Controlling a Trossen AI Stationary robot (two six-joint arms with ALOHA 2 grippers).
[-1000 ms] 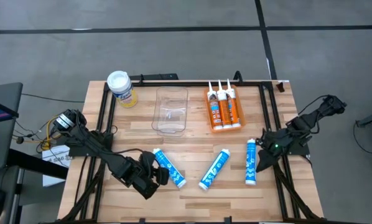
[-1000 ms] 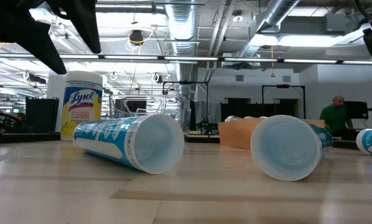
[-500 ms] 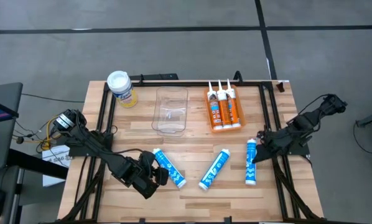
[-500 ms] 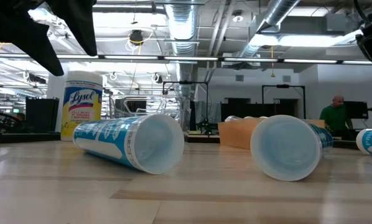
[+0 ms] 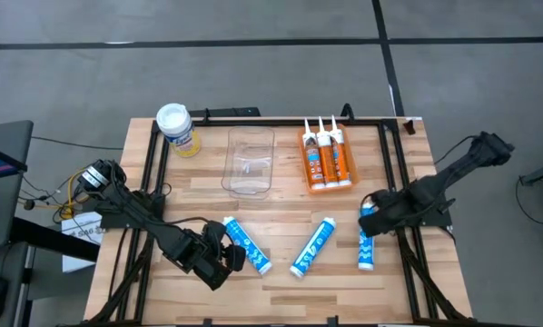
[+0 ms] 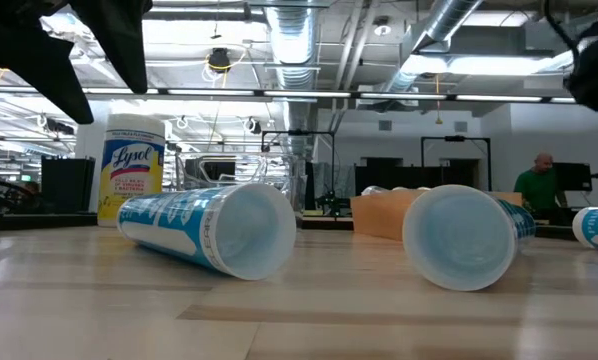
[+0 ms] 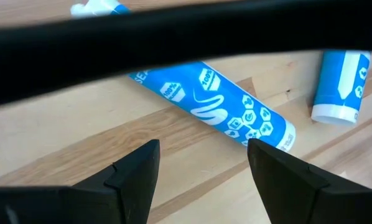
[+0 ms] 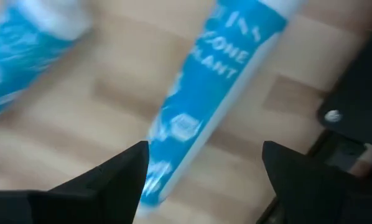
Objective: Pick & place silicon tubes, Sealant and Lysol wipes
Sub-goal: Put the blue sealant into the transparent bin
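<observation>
Three blue silicone tubes lie on their sides on the wooden table: left (image 5: 246,243), middle (image 5: 312,245) and right (image 5: 367,240). Three orange sealant tubes (image 5: 326,156) lie side by side at the far right. The Lysol wipes canister (image 5: 176,128) stands upright on its base at the far left, and also shows in the low view (image 6: 131,165). My left gripper (image 5: 224,256) is open just left of the left tube (image 7: 223,106), apart from it. My right gripper (image 5: 370,221) is open above the right tube's far end (image 8: 198,106).
A clear plastic bin (image 5: 249,162) stands between the canister and the sealant tubes. A black frame (image 5: 394,173) runs along the table's edges. Bare wood lies along the near edge. A person (image 6: 539,185) stands far off in the room behind.
My right gripper has moved toward the table's far edge, from beside the right blue tube to above its far end. The tubes have stayed where they were.
</observation>
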